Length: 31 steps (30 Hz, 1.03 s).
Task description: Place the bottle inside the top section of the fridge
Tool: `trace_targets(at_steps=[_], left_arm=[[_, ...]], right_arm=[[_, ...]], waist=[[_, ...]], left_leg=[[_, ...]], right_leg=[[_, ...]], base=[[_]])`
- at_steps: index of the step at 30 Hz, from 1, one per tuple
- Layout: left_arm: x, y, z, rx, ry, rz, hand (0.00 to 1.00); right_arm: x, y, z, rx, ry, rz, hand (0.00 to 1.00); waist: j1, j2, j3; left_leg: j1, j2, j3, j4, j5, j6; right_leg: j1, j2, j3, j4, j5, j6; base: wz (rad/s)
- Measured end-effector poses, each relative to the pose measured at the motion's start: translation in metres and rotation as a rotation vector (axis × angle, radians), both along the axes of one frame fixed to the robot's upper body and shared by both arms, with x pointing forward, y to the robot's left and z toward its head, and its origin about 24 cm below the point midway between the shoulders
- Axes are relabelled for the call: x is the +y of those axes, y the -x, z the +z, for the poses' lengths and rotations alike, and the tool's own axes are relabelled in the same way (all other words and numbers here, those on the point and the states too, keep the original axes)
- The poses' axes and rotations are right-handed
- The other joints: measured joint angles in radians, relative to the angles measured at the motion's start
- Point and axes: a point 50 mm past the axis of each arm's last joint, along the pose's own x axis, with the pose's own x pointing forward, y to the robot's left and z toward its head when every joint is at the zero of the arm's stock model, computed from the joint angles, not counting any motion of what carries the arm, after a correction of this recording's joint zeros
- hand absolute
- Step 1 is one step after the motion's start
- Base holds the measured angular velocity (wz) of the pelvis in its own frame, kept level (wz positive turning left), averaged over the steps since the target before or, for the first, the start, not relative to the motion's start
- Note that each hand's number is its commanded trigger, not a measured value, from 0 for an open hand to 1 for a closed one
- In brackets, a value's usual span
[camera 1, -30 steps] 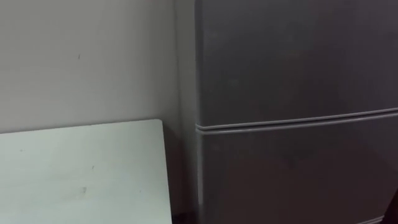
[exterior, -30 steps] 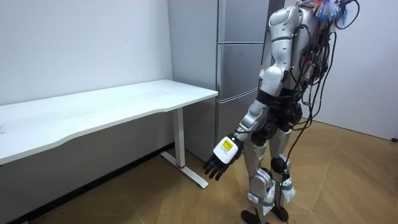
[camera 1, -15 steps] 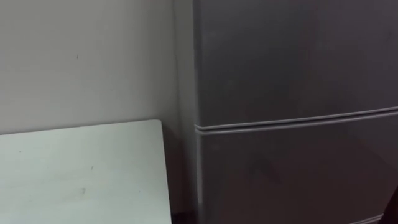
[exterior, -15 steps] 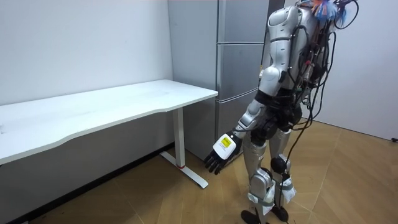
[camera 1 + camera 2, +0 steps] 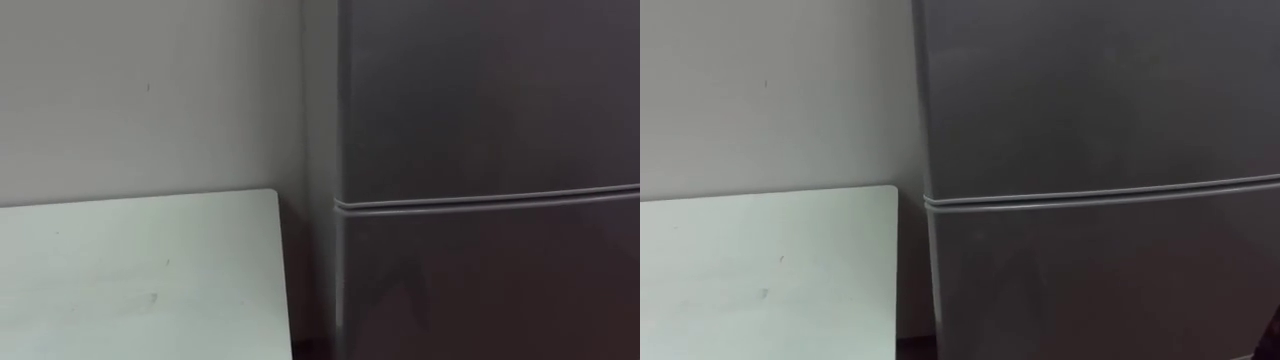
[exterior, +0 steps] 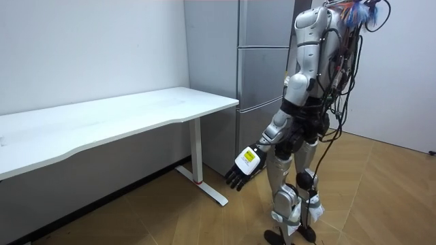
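Grey fridge [image 5: 480,180] facing us, both doors closed. We are standing before it, left hand [image 6: 242,171] hanging low, fingers relaxed, holding nothing. Bottle: we cannot tell where. White table [image 6: 122,116] beside fridge. Early or finished; scene fitting both.

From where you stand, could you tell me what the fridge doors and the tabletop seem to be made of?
Fridge doors: probably painted or coated metal, smooth matte grey, a pale seal line between them. Tabletop: likely laminated board, flat matte white with a thin edge, on white metal-looking legs.

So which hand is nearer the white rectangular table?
Left. The left hand hangs low between the robot and the white table, below its top; the right hand must lie on the body's far side.
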Motion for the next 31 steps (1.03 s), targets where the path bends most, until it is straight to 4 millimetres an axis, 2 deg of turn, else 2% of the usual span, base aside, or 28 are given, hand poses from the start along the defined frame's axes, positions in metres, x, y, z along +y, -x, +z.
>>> trace_targets(at_steps=[13, 31], left_arm=[[-0.004, 0.002, -0.001, 0.007, 0.006, -0.006, 0.0], [-0.004, 0.002, -0.001, 0.006, 0.004, -0.005, 0.0]], right_arm=[[0.005, 0.002, -0.002, 0.019, -0.024, 0.04, 0.0], [0.005, 0.01, -0.005, 0.064, -0.024, 0.038, 0.0]], waist=[[0.0, 0.004, 0.0021], [0.0, -0.016, 0.0016]], left_leg=[[0.001, 0.0, -0.001, -0.004, 0.0, 0.0], [0.0, -0.001, -0.001, 0.0, 0.0, 0.0]], right_leg=[[0.016, 0.001, -0.004, -0.015, 0.0, 0.0], [0.012, 0.001, -0.005, -0.016, -0.001, 0.001]], base=[[0.0], [0.0]])
